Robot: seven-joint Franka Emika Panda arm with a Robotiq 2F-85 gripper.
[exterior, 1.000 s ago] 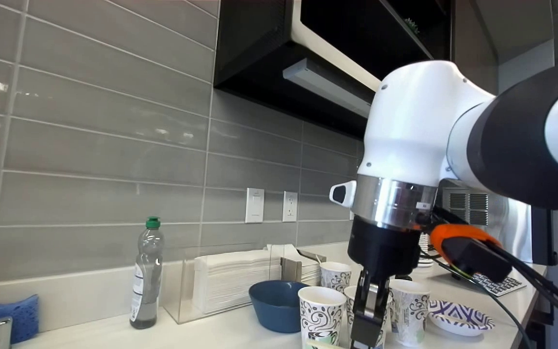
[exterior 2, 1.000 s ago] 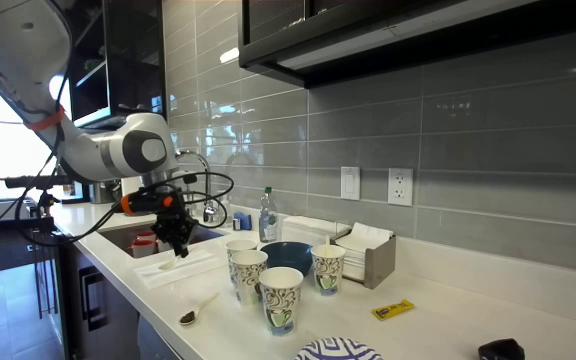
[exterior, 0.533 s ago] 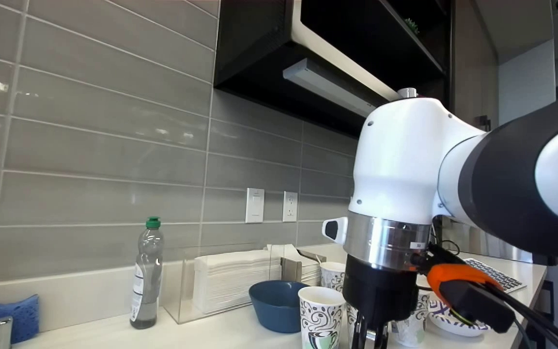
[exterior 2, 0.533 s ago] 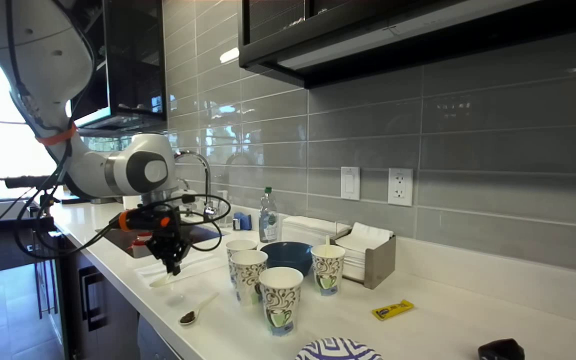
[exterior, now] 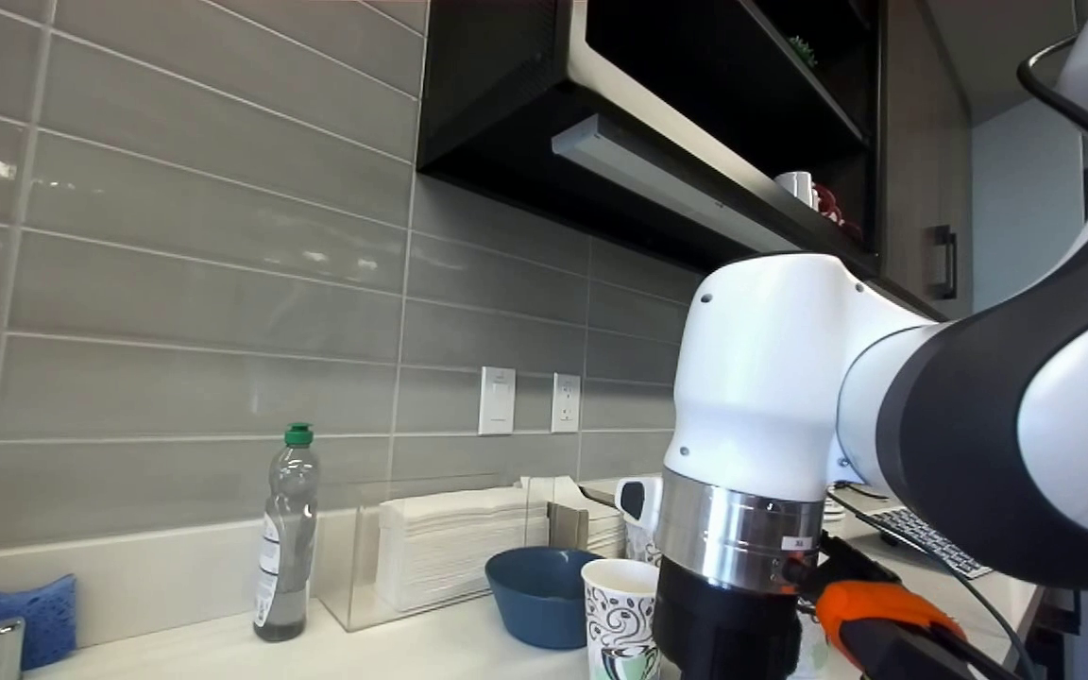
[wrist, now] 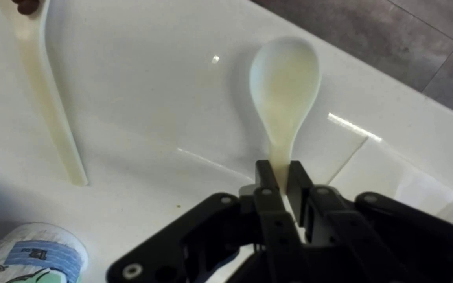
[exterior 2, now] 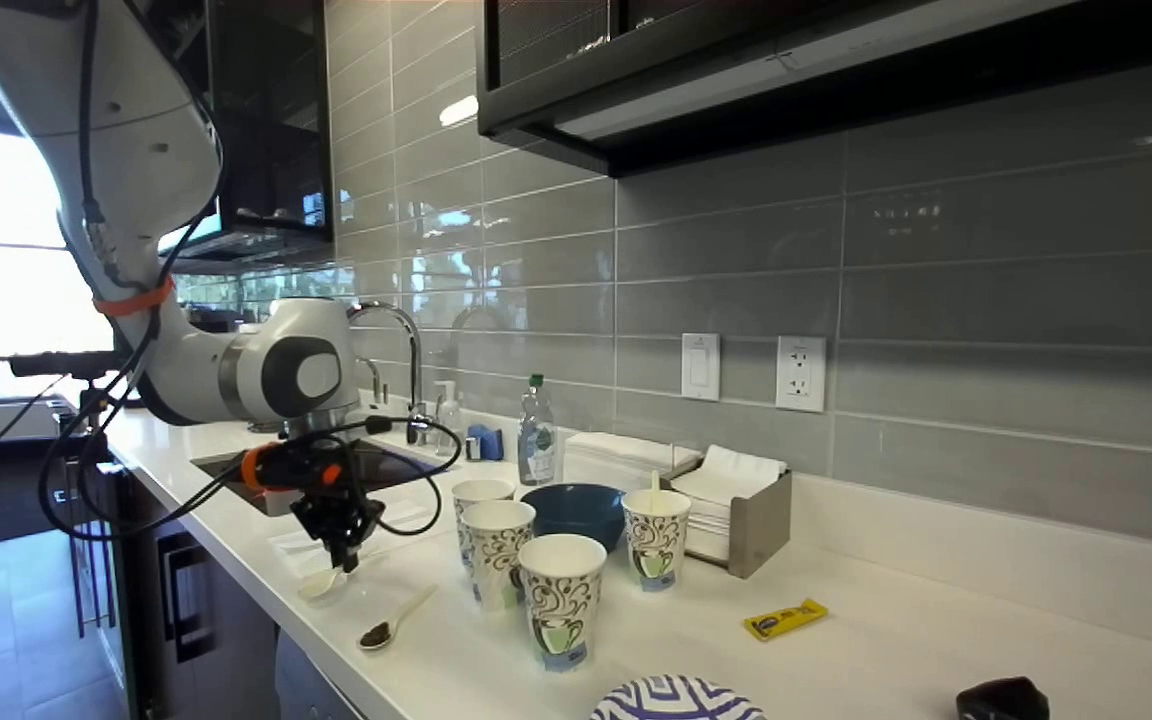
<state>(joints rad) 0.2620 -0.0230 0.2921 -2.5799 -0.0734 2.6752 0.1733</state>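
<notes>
My gripper (wrist: 284, 177) is shut on the handle of a pale cream spoon (wrist: 285, 82), whose bowl points away from the fingers. In an exterior view the gripper (exterior 2: 344, 562) holds this spoon (exterior 2: 320, 584) low over the white counter, near its front edge. I cannot tell whether the spoon touches the counter. A second pale spoon (exterior 2: 402, 614) with dark bits in its bowl lies close by; its handle (wrist: 59, 118) shows in the wrist view. In an exterior view, the fingertips are below the frame under the black wrist (exterior: 728, 614).
Patterned paper cups (exterior 2: 563, 605) stand beside the gripper, with a blue bowl (exterior 2: 576, 512) behind. A cup (exterior 2: 656, 545) with a handle sticking out stands near a napkin holder (exterior 2: 761, 525). A white napkin (exterior 2: 298, 545) lies by the sink (exterior 2: 376, 465). A soap bottle (exterior: 287, 548) stands by the wall.
The arm has come down with the spoon held in the gripper. It has moved from over the napkin towards the second spoon. The cups, bowl and second spoon have not moved.
</notes>
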